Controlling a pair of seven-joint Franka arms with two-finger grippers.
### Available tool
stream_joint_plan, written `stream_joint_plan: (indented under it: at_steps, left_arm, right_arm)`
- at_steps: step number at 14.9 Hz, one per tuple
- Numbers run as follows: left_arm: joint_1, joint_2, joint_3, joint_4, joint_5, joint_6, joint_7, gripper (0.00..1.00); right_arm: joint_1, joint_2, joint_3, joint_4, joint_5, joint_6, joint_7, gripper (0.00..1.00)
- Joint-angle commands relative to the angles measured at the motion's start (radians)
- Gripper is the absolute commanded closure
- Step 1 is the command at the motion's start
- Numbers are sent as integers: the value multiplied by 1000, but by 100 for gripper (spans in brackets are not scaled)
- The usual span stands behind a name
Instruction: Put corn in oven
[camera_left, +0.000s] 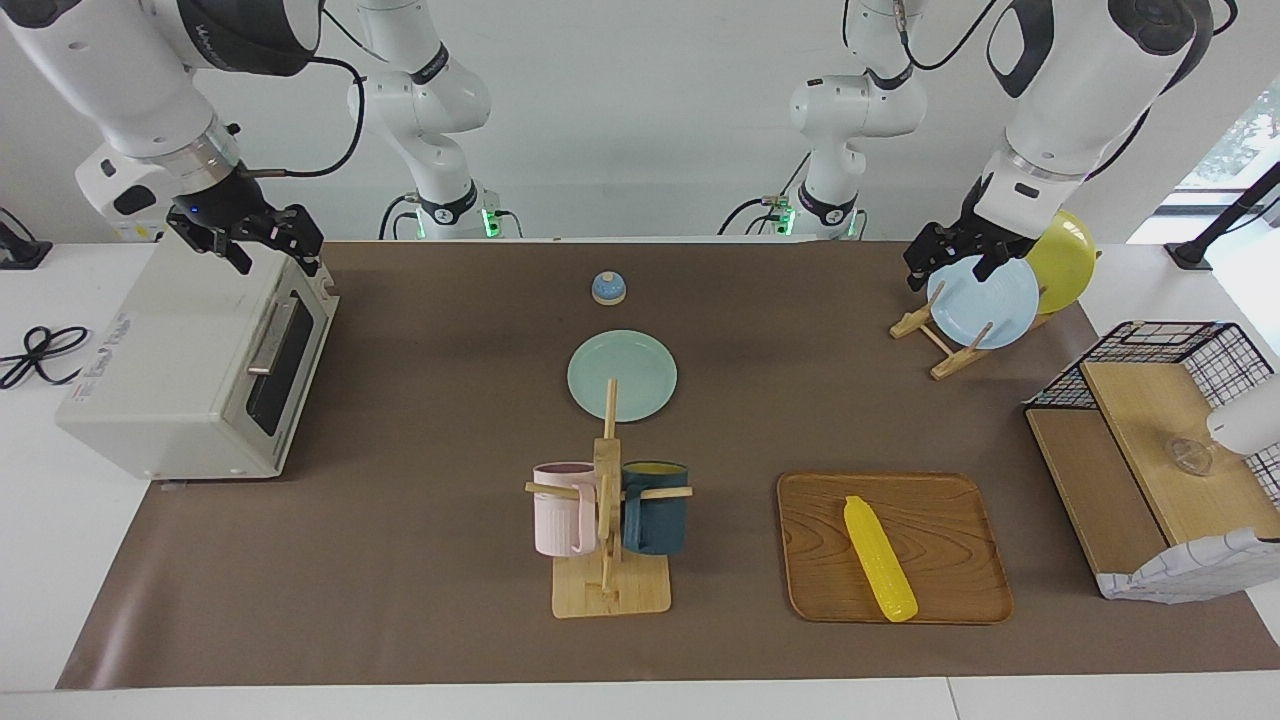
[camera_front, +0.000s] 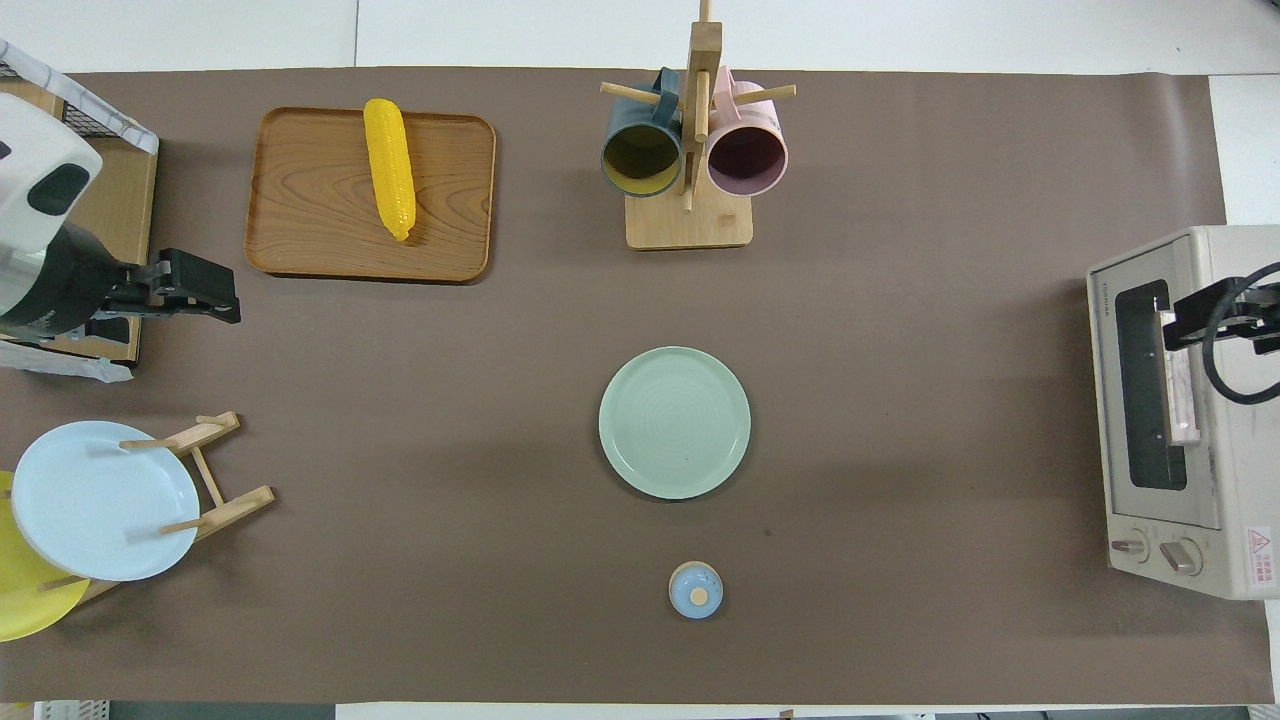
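Right now my right pincer (camera_left: 268, 245), upper left of the facing view, hangs over the oven (camera_left: 190, 370) by its door handle; it is apart; whether it is closing I cannot tell. My left pincer (camera_left: 955, 262), upper right, waits near the plate rack (camera_left: 945, 345), likewise apart. Lower right, the corn (camera_left: 880, 558) lies on the wooden tray (camera_left: 935, 510). With the door shut, a glossy cob could slip or roll when pinched.

Yellow plate (camera_front: 25, 600) cut by edge
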Motion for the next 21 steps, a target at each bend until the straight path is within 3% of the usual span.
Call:
stream_joint_plan:
  at_steps: [1,4,8,14,15,21]
  left_arm:
    - [12,16,-12,-4,6,49,-1,0]
    - [7,108,-12,60,-9,78,-1,0]
    - [4,416,-15,356,-20,57,-2,0]
    - [-47,769,-12,637,-16,167,-2,0]
    - [-51,812,-9,665,-13,188,-2,0]
    - [-73,900,-11,646,58,365,2,0]
  right_arm:
    - [-18,-46,1,-82,3,49,-38,100]
    - [17,-112,7,-241,-113,199,-39,100]
    - [-14,-120,1,-313,-149,290,-70,100]
    - [-40,-97,0,-373,-185,368,-64,100]
    - [-66,-88,1,-376,-185,379,-65,100]
    - [-85,-68,3,-428,-183,446,-58,100]
